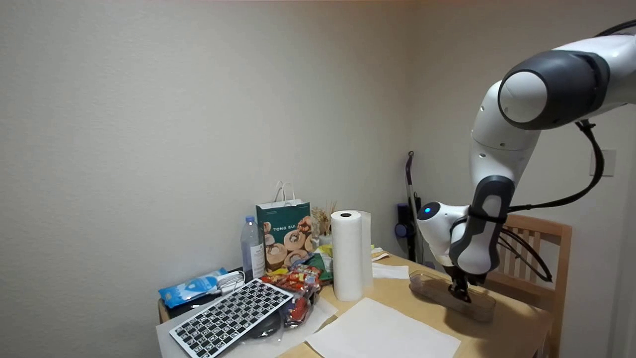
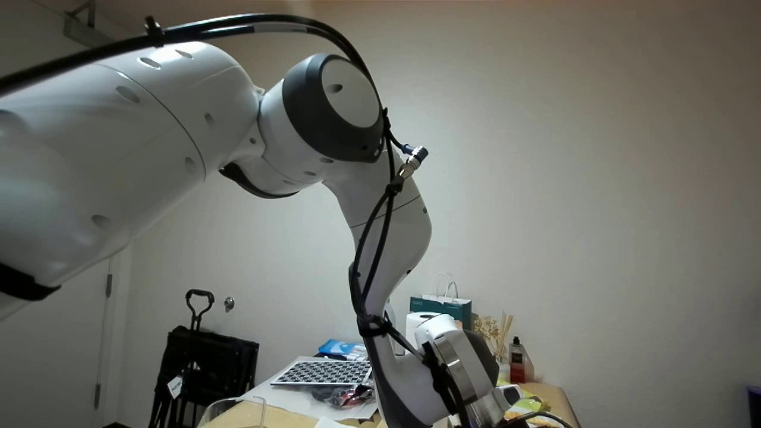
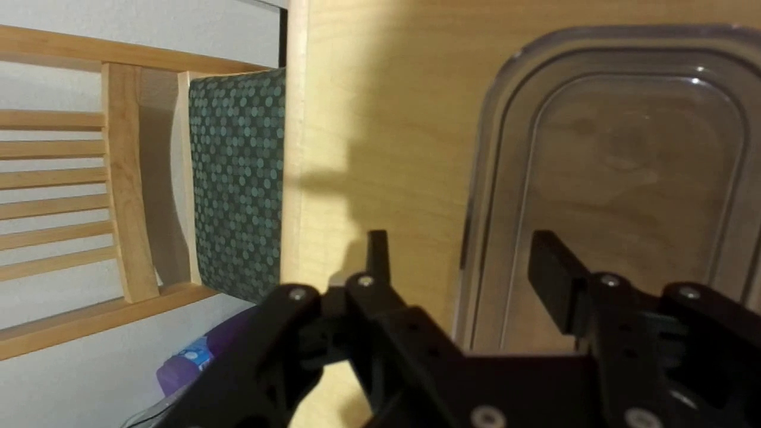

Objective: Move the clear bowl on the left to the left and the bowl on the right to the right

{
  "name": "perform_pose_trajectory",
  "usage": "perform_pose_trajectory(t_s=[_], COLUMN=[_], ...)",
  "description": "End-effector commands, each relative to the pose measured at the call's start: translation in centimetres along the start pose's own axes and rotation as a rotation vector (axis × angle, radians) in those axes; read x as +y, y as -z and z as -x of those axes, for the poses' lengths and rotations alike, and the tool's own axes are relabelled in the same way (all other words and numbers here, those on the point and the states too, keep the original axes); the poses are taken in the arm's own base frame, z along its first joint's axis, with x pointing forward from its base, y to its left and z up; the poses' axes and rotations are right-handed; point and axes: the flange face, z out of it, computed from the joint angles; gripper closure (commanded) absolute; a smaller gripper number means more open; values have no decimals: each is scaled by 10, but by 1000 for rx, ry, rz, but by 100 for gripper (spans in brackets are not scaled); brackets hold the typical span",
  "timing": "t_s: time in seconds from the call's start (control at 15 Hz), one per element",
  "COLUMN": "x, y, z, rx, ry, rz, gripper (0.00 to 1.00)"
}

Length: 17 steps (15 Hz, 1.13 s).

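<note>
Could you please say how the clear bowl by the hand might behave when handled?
The clear bowl should probably slide rather than tip, as its long, low body sits flat on the table. Its thin-looking walls suggest little weight. Glints hint at a smooth surface that might slip in the hand.

Right at the jaws, the clear bowl [image 3: 630, 172] looks like smooth plastic with glossy highlights. The tabletop [image 3: 410, 107] around it is grained wood with a soft sheen. The gripper [image 3: 462, 257] looks matt, its screws [image 3: 487, 417] shiny metal. To one side of the jaws, the chair [image 3: 128, 178] is smooth wood, its seat [image 3: 238, 184] cloth-like; well apart from them, the towel roll [image 1: 347, 256] is matt paper.
</note>
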Motion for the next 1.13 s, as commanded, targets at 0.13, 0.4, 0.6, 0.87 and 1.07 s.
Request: perform_pose_trajectory(t_s=[0.13,0.4,0.6,0.87,1.07], x=[35,68,86,93,93], y=[66,145,195,213,214], z=[-13,-16,-7,-15,-12], rx=[18,51,2,-3,-4], ry=[-25,-101,-171,-194,-201], rz=[144,266,349,374,374], gripper=[0,0,0,0,0])
